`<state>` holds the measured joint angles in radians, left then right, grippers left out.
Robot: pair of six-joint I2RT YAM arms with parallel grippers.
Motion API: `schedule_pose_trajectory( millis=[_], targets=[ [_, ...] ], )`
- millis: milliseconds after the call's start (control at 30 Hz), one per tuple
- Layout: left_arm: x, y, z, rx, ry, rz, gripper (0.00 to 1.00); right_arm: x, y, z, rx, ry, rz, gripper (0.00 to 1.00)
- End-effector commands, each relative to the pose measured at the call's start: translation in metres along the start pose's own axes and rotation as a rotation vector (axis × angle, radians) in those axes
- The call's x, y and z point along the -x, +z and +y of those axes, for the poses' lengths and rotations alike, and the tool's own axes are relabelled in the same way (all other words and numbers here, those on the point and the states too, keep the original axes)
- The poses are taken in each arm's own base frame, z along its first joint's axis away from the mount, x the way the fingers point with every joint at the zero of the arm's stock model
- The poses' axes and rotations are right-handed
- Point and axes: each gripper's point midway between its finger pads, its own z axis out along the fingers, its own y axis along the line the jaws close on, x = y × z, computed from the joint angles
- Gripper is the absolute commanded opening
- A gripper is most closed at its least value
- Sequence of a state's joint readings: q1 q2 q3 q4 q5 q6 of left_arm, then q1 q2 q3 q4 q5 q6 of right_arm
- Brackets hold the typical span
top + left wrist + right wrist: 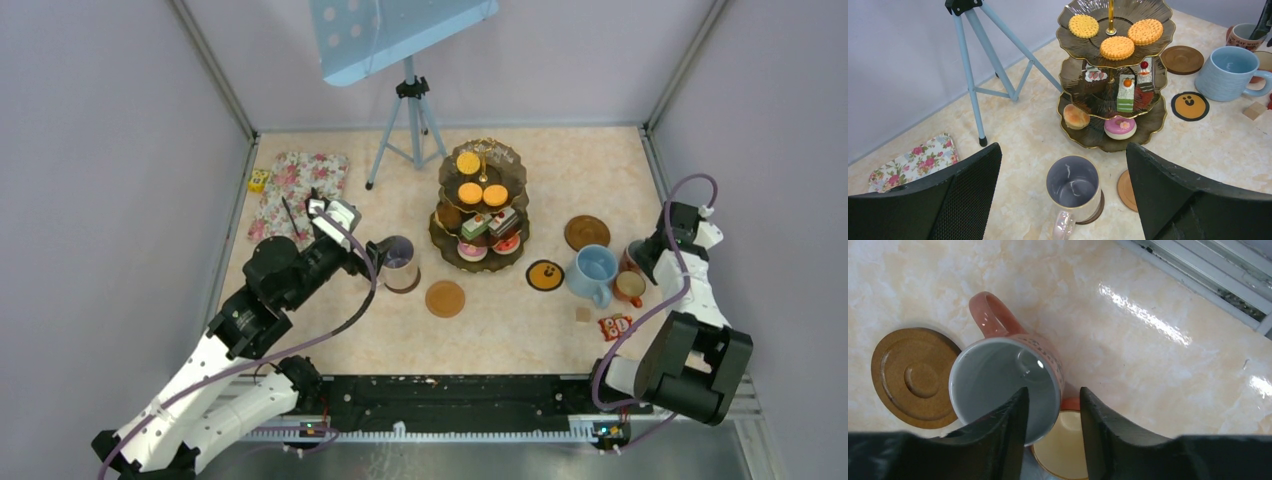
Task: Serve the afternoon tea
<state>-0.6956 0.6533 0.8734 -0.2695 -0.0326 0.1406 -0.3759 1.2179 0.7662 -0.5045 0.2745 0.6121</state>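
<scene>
Right hand [1052, 427] closing on pink mug [1003, 377] rim

Two robot arms are built from white tube-shaped links joined by bulky black joint housings. A purple cable [345, 322] loops along the left arm [215, 350], and another purple cable [668, 300] arcs over the right arm [690, 340]. Both stand on a black base rail [460, 400]. Each pincer has thick black fingers [963, 195]; the left ones show a fine mesh-like texture.
</scene>
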Motion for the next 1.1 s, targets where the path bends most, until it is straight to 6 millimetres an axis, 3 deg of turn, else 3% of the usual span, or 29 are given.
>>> schedule_pose_trajectory(
  millis=[0, 333, 400, 567, 733, 867, 967, 1067],
  targets=[
    [0.020, -0.001, 0.001, -0.001, -0.001, -0.044, 0.99, 0.016, 0.012, 0.011, 0.028, 0.046, -0.062, 0.37],
    [0.017, 0.001, 0.003, 0.010, -0.003, -0.046, 0.99, 0.023, 0.023, 0.010, -0.014, 0.051, -0.086, 0.07],
    [0.018, 0.004, 0.002, 0.005, 0.000, -0.044, 0.99, 0.032, 0.018, 0.012, -0.011, 0.059, -0.107, 0.00],
    [0.021, 0.009, 0.000, -0.005, -0.016, -0.038, 0.99, 0.077, -0.016, 0.020, 0.021, 0.052, -0.239, 0.00],
    [0.026, 0.007, 0.001, 0.004, -0.044, -0.059, 0.99, 0.120, -0.082, 0.057, 0.267, -0.107, -0.371, 0.00],
    [0.030, 0.007, -0.001, -0.003, -0.076, -0.061, 0.99, 0.123, -0.164, 0.096, 0.637, -0.183, -0.485, 0.00],
    [0.036, 0.008, -0.003, -0.012, -0.106, -0.077, 0.99, 0.111, -0.245, 0.119, 0.939, -0.319, -0.622, 0.00],
    [0.043, 0.010, -0.008, -0.037, -0.137, -0.102, 0.99, 0.068, -0.323, 0.144, 1.258, -0.580, -0.694, 0.00]
  ],
)
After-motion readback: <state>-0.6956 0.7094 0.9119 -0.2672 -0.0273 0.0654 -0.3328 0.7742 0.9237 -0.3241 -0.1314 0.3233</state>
